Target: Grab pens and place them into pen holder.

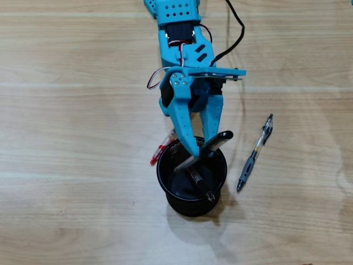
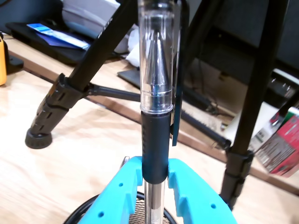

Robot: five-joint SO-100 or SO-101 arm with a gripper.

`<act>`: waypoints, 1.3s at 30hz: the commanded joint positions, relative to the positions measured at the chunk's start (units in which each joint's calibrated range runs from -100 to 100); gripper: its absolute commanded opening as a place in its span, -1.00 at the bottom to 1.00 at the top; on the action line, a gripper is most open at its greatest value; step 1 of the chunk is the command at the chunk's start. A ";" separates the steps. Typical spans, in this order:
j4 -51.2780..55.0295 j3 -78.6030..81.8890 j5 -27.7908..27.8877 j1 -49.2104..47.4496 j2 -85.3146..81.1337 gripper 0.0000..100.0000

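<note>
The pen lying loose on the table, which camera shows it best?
The overhead view: the loose pen lies in full on the table, right of the pen holder. The wrist view does not show it, only the pen clamped in the end effector.

From the overhead view I see only part of the red pen [image 1: 160, 152] because the end effector hides the rest, and the wrist view cuts off the top of the black pen [image 2: 156, 88].
</note>
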 commanded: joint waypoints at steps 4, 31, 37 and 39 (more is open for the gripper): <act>-0.53 -3.28 -4.07 1.29 0.20 -0.95; 4.12 1.68 -7.98 0.66 -8.79 -0.86; 25.47 10.33 -7.98 -0.34 -24.08 -0.95; 33.31 11.86 -8.29 -1.79 -27.86 -0.95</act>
